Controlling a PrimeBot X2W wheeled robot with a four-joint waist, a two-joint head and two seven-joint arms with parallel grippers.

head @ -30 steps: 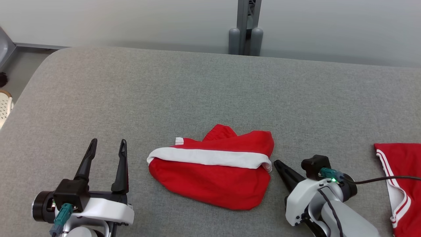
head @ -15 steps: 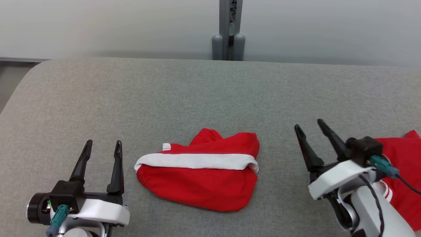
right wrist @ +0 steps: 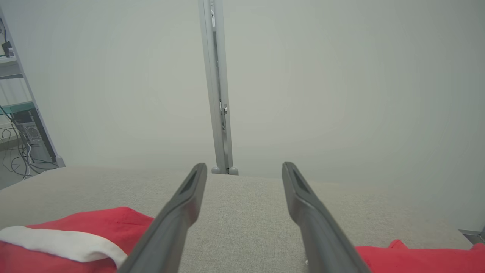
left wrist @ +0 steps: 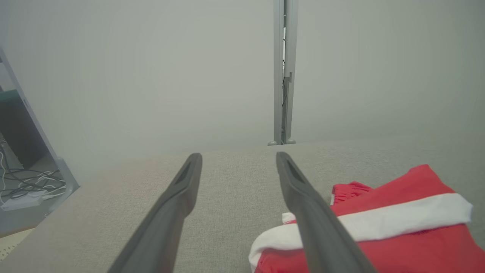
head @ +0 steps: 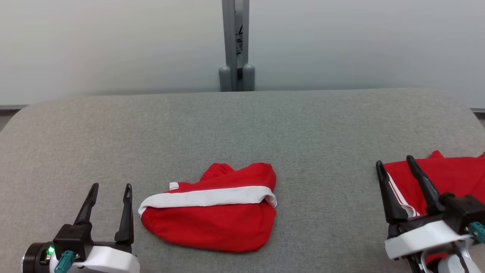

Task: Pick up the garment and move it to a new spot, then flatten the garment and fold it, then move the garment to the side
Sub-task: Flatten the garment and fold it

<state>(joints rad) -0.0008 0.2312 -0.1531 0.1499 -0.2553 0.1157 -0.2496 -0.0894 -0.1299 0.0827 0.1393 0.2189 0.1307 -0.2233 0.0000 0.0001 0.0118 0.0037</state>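
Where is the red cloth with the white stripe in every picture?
Head view: the red garment lies low in the middle.
Left wrist view: the red garment is in the bottom right corner.
Right wrist view: the red garment is in the bottom left corner.
Shared landmark: the grey post standing upright at the back.

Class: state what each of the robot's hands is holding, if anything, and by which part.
Nothing is held. The left hand and right hand are both open and empty; the white-banded red garment lies between them, untouched.
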